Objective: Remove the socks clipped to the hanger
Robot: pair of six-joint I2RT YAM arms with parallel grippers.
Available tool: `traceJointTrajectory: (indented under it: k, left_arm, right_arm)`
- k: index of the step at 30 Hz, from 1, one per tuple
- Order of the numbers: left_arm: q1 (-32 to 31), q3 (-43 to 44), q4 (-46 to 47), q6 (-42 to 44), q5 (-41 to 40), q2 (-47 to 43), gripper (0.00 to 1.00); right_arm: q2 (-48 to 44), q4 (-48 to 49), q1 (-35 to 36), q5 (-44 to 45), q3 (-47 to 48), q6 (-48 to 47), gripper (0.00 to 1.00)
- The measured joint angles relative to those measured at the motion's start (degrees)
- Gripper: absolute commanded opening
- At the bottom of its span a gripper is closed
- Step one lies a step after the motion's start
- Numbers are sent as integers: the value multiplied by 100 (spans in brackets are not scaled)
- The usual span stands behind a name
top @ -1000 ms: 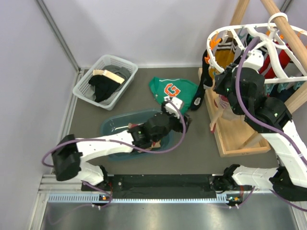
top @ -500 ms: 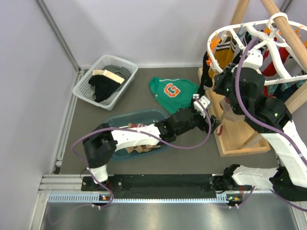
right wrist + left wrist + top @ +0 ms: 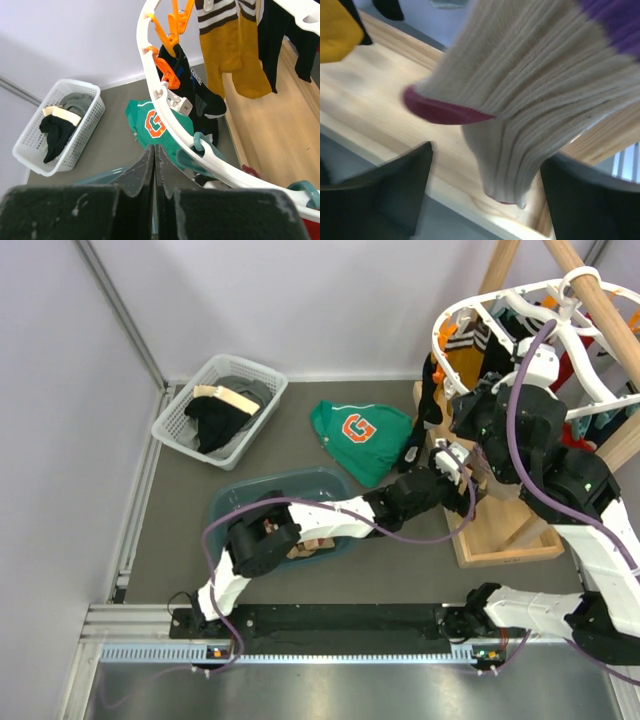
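The white oval hanger (image 3: 441, 328) hangs from the wooden stand at the right, with socks clipped round it. My left gripper (image 3: 462, 472) reaches under it and is open. In the left wrist view the lower end of a beige ribbed sock (image 3: 530, 100) with a maroon toe and a purple band hangs between the wide-apart fingers of the left gripper (image 3: 487, 167). My right gripper (image 3: 154, 147) is shut on nothing, just left of the hanger's rim (image 3: 165, 107). A mustard sock (image 3: 235, 55) and a black sock (image 3: 195, 95) hang from orange clips (image 3: 167, 70).
A green sweatshirt (image 3: 360, 435) lies on the floor by the wooden stand's base (image 3: 500, 540). A teal tub (image 3: 232, 502) holds dropped socks under the left arm. At the back left is a white mesh basket (image 3: 176, 423) of dark clothes. The wooden pole (image 3: 590, 300) slants above the hanger.
My left arm has swung from over the teal tub rightward to the stand's base, and its jaws have stayed about as wide open. The right arm and hanger have shifted slightly.
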Motion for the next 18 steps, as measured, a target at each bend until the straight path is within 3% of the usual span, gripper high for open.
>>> traceJointTrajectory:
  k: [1,2,6,11,18]
  left_arm:
    - [-13,94,0,-42,-9,101,54]
    - [-28,155,0,-68,-26,173,27]
    - [-81,173,-42,-61,-83,216,0]
    - [-129,-286,-66,26,-280,-125,0]
    - [-133,-990,-166,197,-614,-966,0]
  right_arm:
    - [-15,-2,0,0,0,0,0]
    - [-26,-7,0,0,0,0,1]
    - [-55,-63,0,-24,4,-44,9]
    - [-90,-350,0,-201,142,-107,28]
    - [-337,-898,0,-424,614,-170,41]
